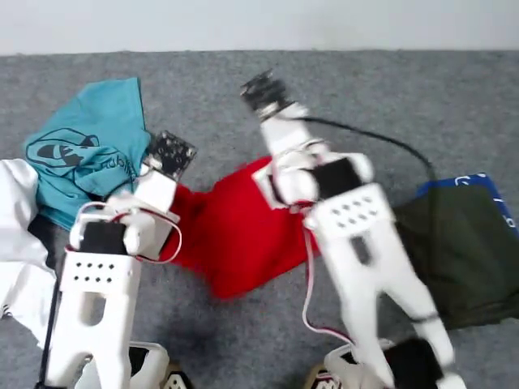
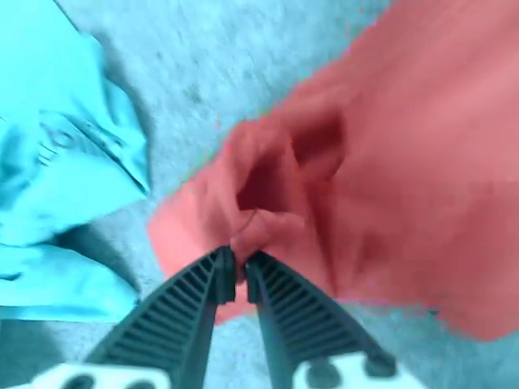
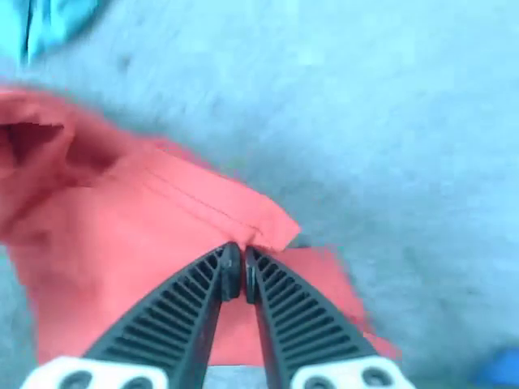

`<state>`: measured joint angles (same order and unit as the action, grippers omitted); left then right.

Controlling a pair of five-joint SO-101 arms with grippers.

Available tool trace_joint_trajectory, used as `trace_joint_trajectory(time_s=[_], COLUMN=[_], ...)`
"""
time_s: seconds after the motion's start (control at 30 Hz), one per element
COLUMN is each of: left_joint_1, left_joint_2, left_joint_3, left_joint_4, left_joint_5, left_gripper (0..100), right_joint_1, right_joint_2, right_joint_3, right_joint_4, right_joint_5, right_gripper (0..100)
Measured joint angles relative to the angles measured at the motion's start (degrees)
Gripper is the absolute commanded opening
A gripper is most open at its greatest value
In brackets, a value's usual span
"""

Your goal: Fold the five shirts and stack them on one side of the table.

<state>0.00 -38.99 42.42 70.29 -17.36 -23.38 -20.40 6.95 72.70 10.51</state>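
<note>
Step in hand: fold of red shirt (image 1: 235, 231), which lay mid-table (image 1: 405, 97). Jaws of left gripper (image 2: 239, 263) were pinched onto bunched edge of it; jaws of right gripper (image 3: 238, 259) onto hem corner. Teal shirt (image 1: 85, 150) and white shirt (image 1: 20, 243) lay unfolded at one side; green shirt (image 1: 454, 251) over blue shirt (image 1: 478, 185) at other, probably the stack. Next move called for carrying both pinched points across together, cloth taut, then laying flat before release.

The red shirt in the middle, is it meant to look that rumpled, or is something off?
Nothing looks torn or spilled. The red shirt lies crumpled, not flat, with the left gripper and right gripper each pinching an edge of it. Beside it the teal shirt and white shirt sit in a loose unfolded heap.
</note>
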Motion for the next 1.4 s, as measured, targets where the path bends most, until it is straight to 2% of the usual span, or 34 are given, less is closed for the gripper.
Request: trace_joint_trajectory(time_s=[0.23, 0.4, 0.63, 0.83, 1.07, 1.4], left_joint_1=[0.0, 0.0, 0.1, 0.1, 0.2, 0.2], left_joint_2=[0.0, 0.0, -0.1, -1.1, -1.1, -1.2], left_joint_3=[-14.9, -29.5, -52.1, -69.3, -79.3, -88.1], left_joint_4=[5.9, 13.0, 22.5, 28.3, 29.2, 29.2], left_joint_5=[0.0, 0.0, 0.0, 0.0, 0.0, 0.0], left_gripper=[2, 2, 2, 2, 2, 2], right_joint_1=[8.4, 11.7, 13.2, 20.8, 29.7, 30.9], right_joint_2=[-12.0, -17.6, -20.3, -21.3, -22.2, -22.3], right_joint_3=[-10.6, -16.4, -26.7, -38.9, -53.1, -68.1], right_joint_4=[5.6, 7.5, 8.8, 11.0, 13.5, 19.1], right_joint_5=[0.1, 0.1, 0.1, 0.1, 0.1, 0.0], right_gripper=[1.0, 1.0, 0.9, 0.9, 0.9, 0.9])
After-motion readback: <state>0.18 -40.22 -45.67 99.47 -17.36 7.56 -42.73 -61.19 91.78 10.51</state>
